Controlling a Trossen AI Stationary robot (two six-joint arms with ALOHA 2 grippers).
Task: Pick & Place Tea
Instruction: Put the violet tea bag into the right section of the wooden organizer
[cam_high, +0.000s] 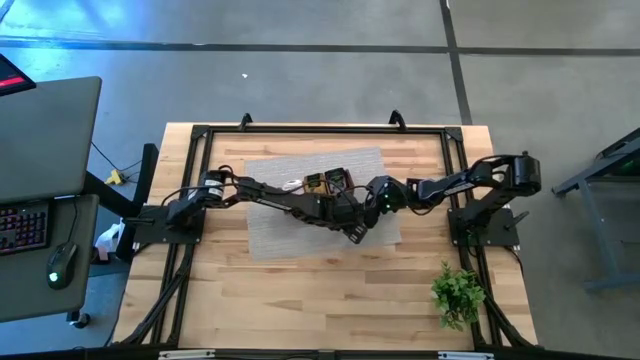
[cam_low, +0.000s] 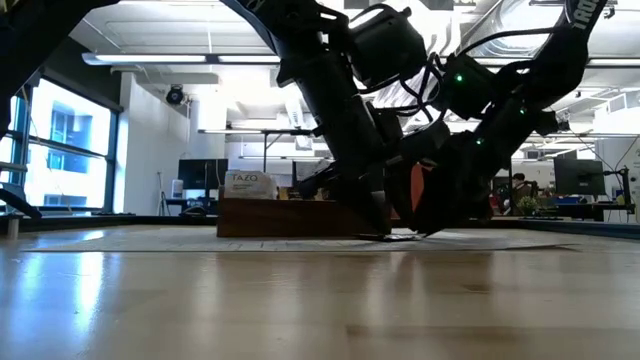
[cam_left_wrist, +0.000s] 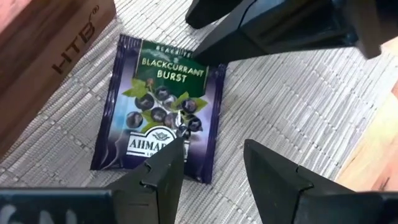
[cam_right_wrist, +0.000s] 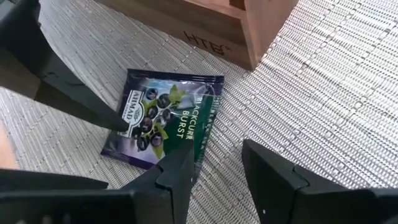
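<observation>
A dark purple tea sachet (cam_left_wrist: 158, 109), printed with blackcurrants, lies flat on the grey woven mat (cam_left_wrist: 292, 106) beside the brown wooden tray (cam_right_wrist: 249, 25). Both arms meet over it at the table's middle. My left gripper (cam_left_wrist: 211, 152) is open and slants down at the sachet's brand-name end. My right gripper (cam_right_wrist: 214, 155) is also open and comes at the opposite end; its fingertip (cam_right_wrist: 183, 158) stands at the sachet's edge (cam_right_wrist: 202, 134). Nothing lies between either pair of fingers. My left gripper has one fingertip (cam_right_wrist: 115, 118) set on the sachet's brand-name end (cam_left_wrist: 152, 140), slanting down from the table's left. Its other finger (cam_left_wrist: 267, 165) stands over bare mat. The sachet lies flat on the mat. Whether my right gripper touches the sachet cannot be told.
The tray (cam_high: 330, 183) stands on the mat's far part, with a pale sachet (cam_low: 250, 185) upright in it. A small green plant (cam_high: 458, 293) sits at the table's near right. Bare wood (cam_high: 300, 300) stretches along the near side.
</observation>
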